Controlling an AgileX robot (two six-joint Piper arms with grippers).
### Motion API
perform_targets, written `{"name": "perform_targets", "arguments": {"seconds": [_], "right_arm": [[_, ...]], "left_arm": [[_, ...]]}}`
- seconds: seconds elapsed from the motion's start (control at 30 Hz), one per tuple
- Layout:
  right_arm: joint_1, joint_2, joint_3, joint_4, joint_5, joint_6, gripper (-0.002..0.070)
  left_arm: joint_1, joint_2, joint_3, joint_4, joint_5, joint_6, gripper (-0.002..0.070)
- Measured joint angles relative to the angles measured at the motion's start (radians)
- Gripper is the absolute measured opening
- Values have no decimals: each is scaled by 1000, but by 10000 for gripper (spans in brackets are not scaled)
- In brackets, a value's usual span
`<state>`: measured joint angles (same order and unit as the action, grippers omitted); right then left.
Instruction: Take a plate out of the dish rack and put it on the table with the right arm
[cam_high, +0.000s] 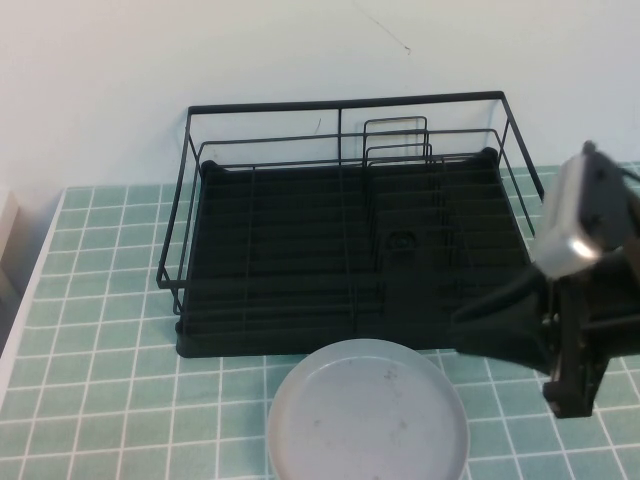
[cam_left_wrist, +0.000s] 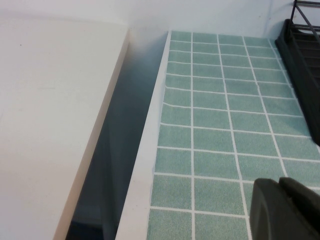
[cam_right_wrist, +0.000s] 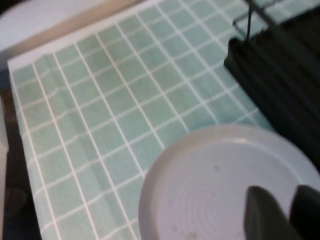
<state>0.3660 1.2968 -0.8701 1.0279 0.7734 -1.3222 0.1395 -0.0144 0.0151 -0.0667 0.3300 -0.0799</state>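
Observation:
The grey-white plate (cam_high: 367, 415) with small dark specks lies flat on the green tiled table (cam_high: 100, 300), just in front of the black wire dish rack (cam_high: 340, 104). The rack's ribbed tray holds no plates. My right gripper (cam_high: 500, 335) is held high at the plate's right side, fingers pointing left, open and empty. In the right wrist view the two fingertips (cam_right_wrist: 279, 192) stand apart over the plate (cam_right_wrist: 210, 180), beside the rack (cam_right_wrist: 285, 85). My left gripper (cam_left_wrist: 280, 182) is shut and empty above the table (cam_left_wrist: 215, 125) left of the rack (cam_left_wrist: 305, 60); it is out of the high view.
The table's white left edge (cam_high: 30, 290) borders a dark gap (cam_left_wrist: 120, 150), with a pale counter (cam_left_wrist: 50, 125) beyond it. A white wall stands behind the rack. Bare tiles lie left of the plate (cam_right_wrist: 110, 100).

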Motion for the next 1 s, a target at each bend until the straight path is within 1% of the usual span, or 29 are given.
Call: {"name": "perform_targets", "arguments": {"seconds": [0.03,0.07,0.13,0.2,0.37,0.53,0.67,0.77,0.87,1.0], "right_arm": [[0,-23,-6,0,2,14,100],[0,-42,-8,-2,2,22,64],[0,-94,-9,-6,3,45,27],[0,-144,-9,-12,2,71,11],[0,-295,-4,-21,-49,120,1],[0,-456,53,-25,-111,133,-1],[0,-564,89,-63,-44,131,-1],[0,-634,121,-171,-6,191,-1],[0,-696,178,-239,-88,241,-1],[0,-790,291,-255,-234,252,-1]], "left_arm": [[0,0,0,0,0,0,-3],[0,0,0,0,0,0,-3],[0,0,0,0,0,0,-3],[0,0,0,0,0,0,-3],[0,0,0,0,0,0,-3],[0,0,0,0,0,0,-3],[0,0,0,0,0,0,-3],[0,0,0,0,0,0,-3],[0,0,0,0,0,0,-3],[0,0,0,0,0,0,-3]]}}
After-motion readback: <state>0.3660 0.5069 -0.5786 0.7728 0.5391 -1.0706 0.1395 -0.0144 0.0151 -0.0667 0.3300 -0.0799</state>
